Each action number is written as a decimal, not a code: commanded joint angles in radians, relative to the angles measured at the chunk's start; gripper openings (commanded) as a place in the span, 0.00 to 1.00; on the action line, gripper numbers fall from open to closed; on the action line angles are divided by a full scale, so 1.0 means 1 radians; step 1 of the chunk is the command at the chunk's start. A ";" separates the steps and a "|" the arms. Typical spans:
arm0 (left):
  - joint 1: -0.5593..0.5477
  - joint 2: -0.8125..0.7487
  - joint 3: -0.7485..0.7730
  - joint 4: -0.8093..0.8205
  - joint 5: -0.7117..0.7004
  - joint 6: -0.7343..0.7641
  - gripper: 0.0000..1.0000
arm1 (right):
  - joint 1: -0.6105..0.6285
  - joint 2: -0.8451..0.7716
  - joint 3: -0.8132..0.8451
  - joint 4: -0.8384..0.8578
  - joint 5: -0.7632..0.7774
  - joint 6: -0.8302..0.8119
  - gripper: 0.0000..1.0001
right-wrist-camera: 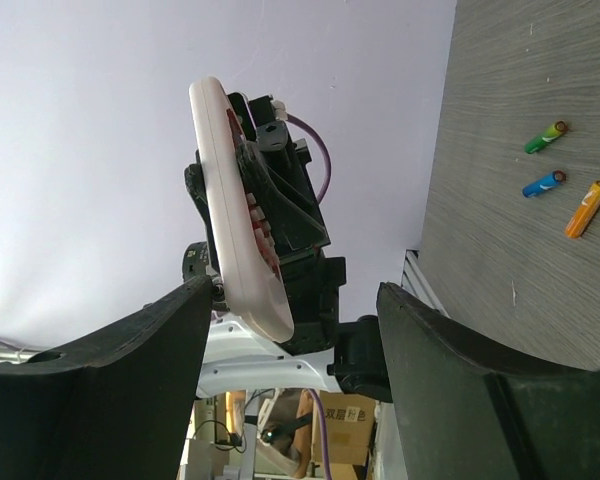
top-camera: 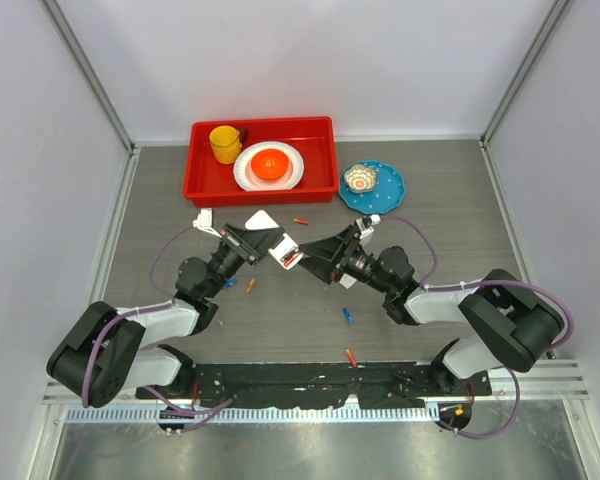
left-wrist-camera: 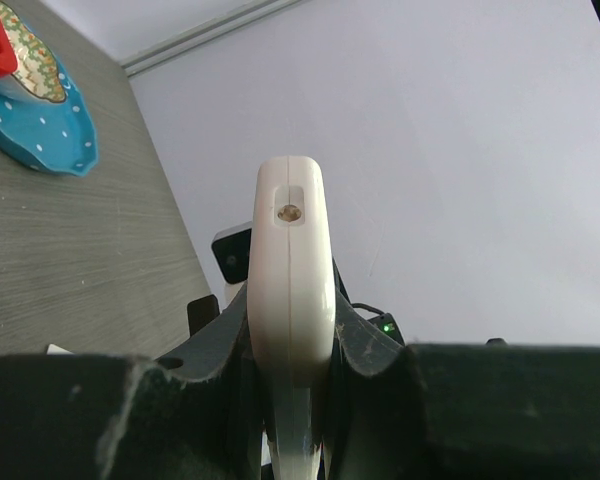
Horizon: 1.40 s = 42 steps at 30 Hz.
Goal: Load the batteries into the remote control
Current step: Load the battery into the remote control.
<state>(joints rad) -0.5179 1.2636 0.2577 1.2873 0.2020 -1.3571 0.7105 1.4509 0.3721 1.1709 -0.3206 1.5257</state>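
Observation:
My left gripper [top-camera: 272, 246] is shut on the remote control [top-camera: 288, 251] and holds it above the table's middle. In the left wrist view the white remote control [left-wrist-camera: 293, 270] stands edge-on, clamped between the jaws of the left gripper [left-wrist-camera: 293, 352]. My right gripper [top-camera: 318, 256] faces it, open. In the right wrist view the remote control [right-wrist-camera: 236, 215] shows red keys, and its near end lies between the spread fingers [right-wrist-camera: 130, 370], close to the left one. Batteries lie loose on the table: orange [top-camera: 300, 221], orange [top-camera: 250, 285], blue [top-camera: 347, 316], and green [right-wrist-camera: 546, 137], blue [right-wrist-camera: 544, 184], orange [right-wrist-camera: 588, 209].
A red tray [top-camera: 205, 185] at the back holds a yellow cup [top-camera: 224, 143] and a white plate with an orange bowl [top-camera: 270, 164]. A blue dotted plate [top-camera: 388, 186] sits to its right. Another orange battery [top-camera: 351, 356] lies near the front rail.

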 commanded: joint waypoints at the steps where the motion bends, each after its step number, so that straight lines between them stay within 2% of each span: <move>1: -0.004 -0.003 0.040 0.259 -0.006 0.006 0.00 | 0.004 0.012 0.037 0.053 -0.011 0.002 0.71; 27: -0.004 -0.029 0.054 0.259 -0.027 0.001 0.01 | 0.037 -0.011 0.050 -0.085 -0.017 -0.078 0.62; 42: -0.004 -0.027 0.066 0.259 -0.029 0.000 0.01 | 0.061 -0.055 0.109 -0.344 -0.017 -0.243 0.57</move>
<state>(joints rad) -0.5148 1.2629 0.2619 1.2518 0.1886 -1.3495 0.7265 1.4097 0.4450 0.9833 -0.2825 1.3930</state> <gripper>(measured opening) 0.255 0.586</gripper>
